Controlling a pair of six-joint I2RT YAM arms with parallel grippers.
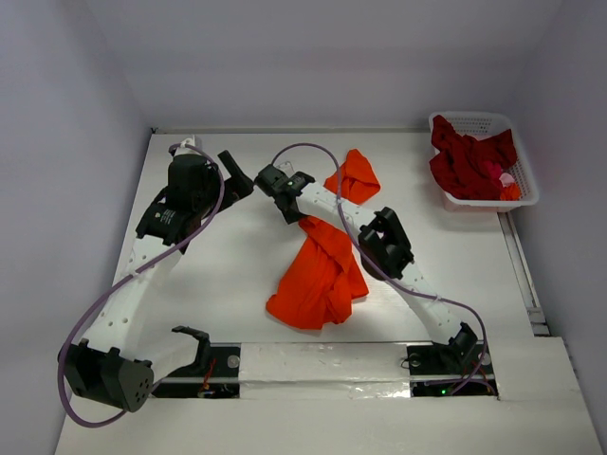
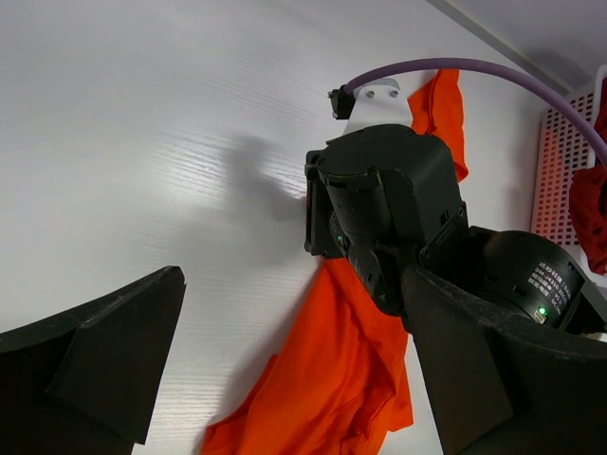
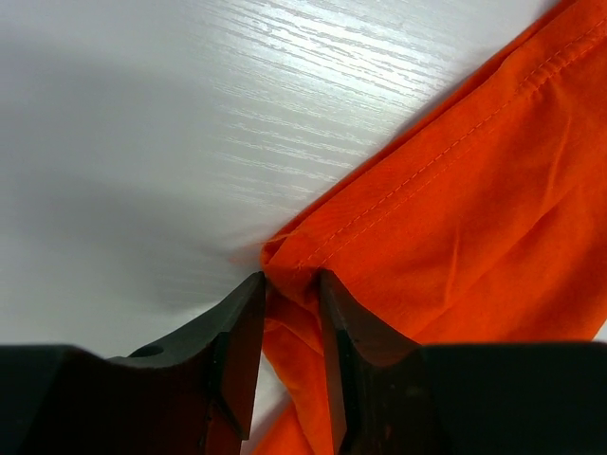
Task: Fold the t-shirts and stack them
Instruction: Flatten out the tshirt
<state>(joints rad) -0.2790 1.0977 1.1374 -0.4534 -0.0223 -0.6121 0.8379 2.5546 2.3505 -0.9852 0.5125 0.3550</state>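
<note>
Shirt status: orange t-shirt (image 1: 318, 275) lies bunched mid-table (image 1: 228, 275), running from near centre away to a far lobe. Right gripper (image 3: 290, 284) is low on its left edge, jaws part open around a folded bit of stitched hem. Left gripper (image 1: 237, 175) hangs just to its left over bare tabletop, jaws wide apart, holding nothing. Far right corner: dark red t-shirts (image 1: 469, 161) heaped in white basket (image 1: 474, 118)

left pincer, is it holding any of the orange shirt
No, the left pincer stands wide open with nothing between its fingers, and the orange shirt lies on the table beyond it.
</note>
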